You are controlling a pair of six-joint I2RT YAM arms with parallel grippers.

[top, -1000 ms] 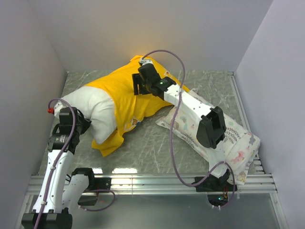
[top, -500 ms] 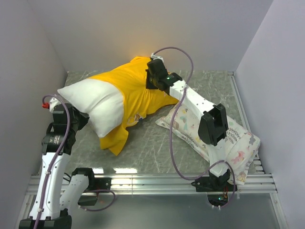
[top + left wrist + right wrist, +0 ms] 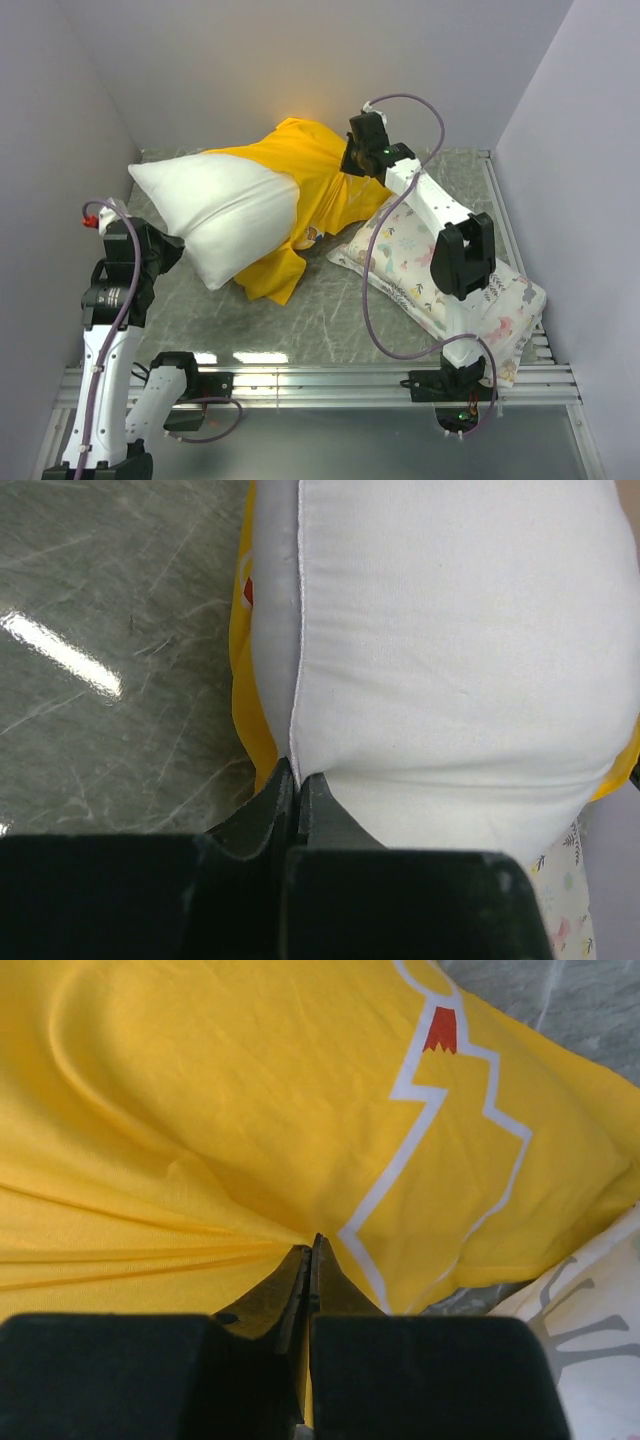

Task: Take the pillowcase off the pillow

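The plain white pillow [image 3: 215, 210] sticks out to the left of the yellow pillowcase [image 3: 305, 175], which still wraps its right end. My left gripper [image 3: 178, 252] is shut on the middle of the pillow's left end seam [image 3: 296, 750]; the wrist view shows the white fabric [image 3: 450, 650] pinched between the jaws, with yellow cloth [image 3: 243, 680] beside it. My right gripper [image 3: 352, 165] is shut on a fold of the pillowcase at its far right end, and in the right wrist view the yellow cloth [image 3: 200, 1140] puckers into the closed jaws at my right gripper [image 3: 313, 1243].
A second white pillow printed with small pastel figures [image 3: 445, 285] lies on the table's right side under the right arm. Grey walls [image 3: 60, 150] enclose the marble-patterned table [image 3: 330, 310] on three sides. A metal rail [image 3: 320, 380] runs along the near edge.
The right gripper shut on the pillowcase and pulled it right and back. The left gripper held the pillow and rose a little, so much more white pillow shows now.
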